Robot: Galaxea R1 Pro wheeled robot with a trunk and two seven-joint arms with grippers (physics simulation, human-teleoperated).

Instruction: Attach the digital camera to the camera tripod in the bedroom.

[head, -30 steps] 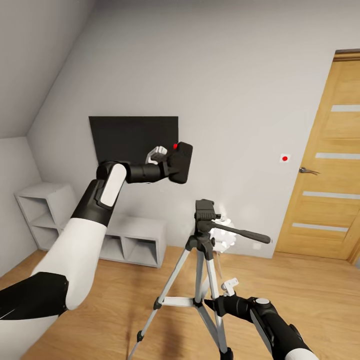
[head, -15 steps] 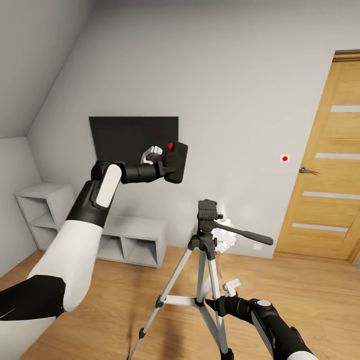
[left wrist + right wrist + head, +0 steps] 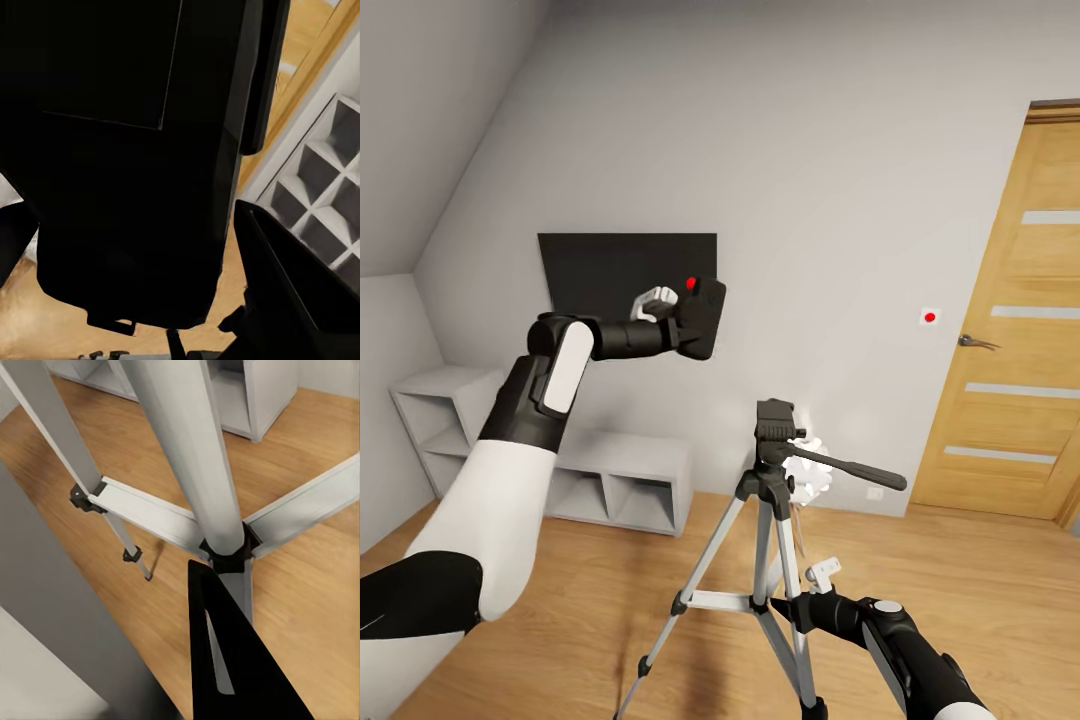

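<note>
Drifting up and toward the black wall TV (image 3: pixel 625 270), the left arm has carried the digital camera (image 3: pixel 701 318) higher and further to the robot's left than a second ago, so it now sits well apart from the camera tripod (image 3: pixel 770 530) rather than closing on it; judged from this, the mount step is not yet lined up and the arm will need to bring the camera back across and down onto the black pan head (image 3: pixel 773 425). Bedroom setting: white walls, sloped ceiling at the left, light wood floor (image 3: pixel 980 570), grey cube shelf (image 3: pixel 610 480) along the wall, wooden door (image 3: pixel 1015 330) at the right. Tripod stands upright on the floor, pan handle pointing toward the door, position unchanged across the three head views; camera view itself steady. Left hand (image 3: pixel 672 322) is clenched on the camera, red dot up; in the left wrist view the camera's dark body (image 3: pixel 142 165) lies pressed between the fingers (image 3: pixel 292 292). Right hand (image 3: pixel 808 592) sits low beside the tripod's centre braces, near the legs, much as before; the right wrist view shows one dark finger (image 3: pixel 225 660) just by the brace hub (image 3: pixel 225 551), but whether it is clamped or released cannot be told.
</note>
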